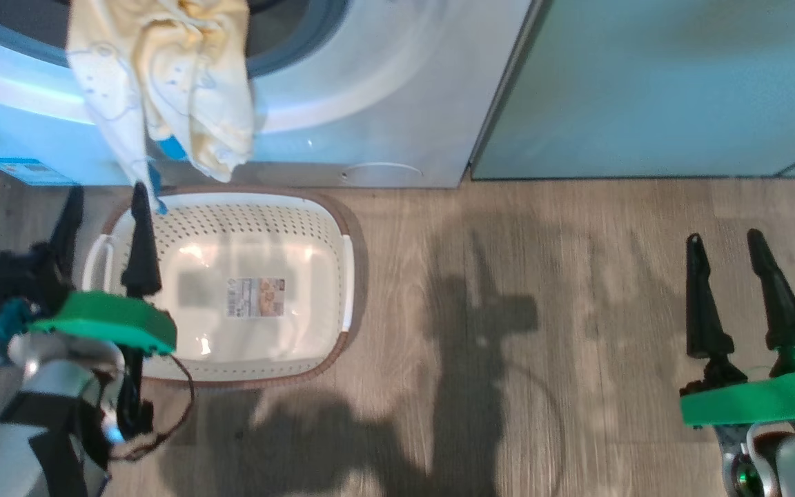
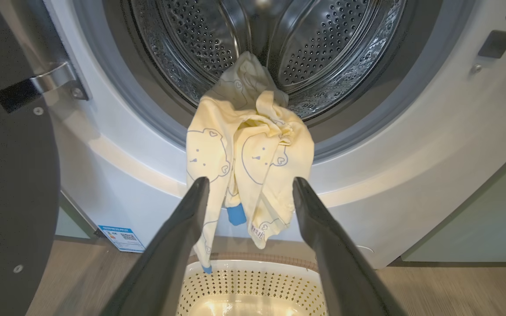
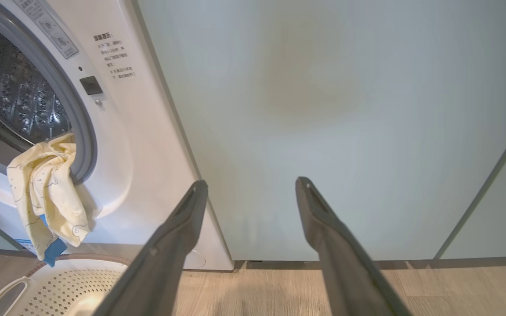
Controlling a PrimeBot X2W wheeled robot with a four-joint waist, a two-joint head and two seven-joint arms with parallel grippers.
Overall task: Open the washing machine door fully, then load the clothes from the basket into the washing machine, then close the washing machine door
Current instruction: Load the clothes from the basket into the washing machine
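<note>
Clothes (image 1: 163,83) hang over washing machine (image 1: 384,90) drum lip, above basket (image 1: 232,290) on floor; cabinet (image 1: 666,83) right of the machine.

Wood-look floor (image 1: 577,276) — the basket (image 1: 252,224) stands on it, just in front of the washing machine (image 1: 384,90)

- One washing machine (image 1: 384,103), far left.
- One washing machine door (image 2: 11,175).
- One basket (image 1: 246,221), near it.
- One bundle of clothes (image 1: 163,76); garment count unclear.
- Two grippers: left gripper (image 1: 106,190), right gripper (image 1: 724,236).
</note>
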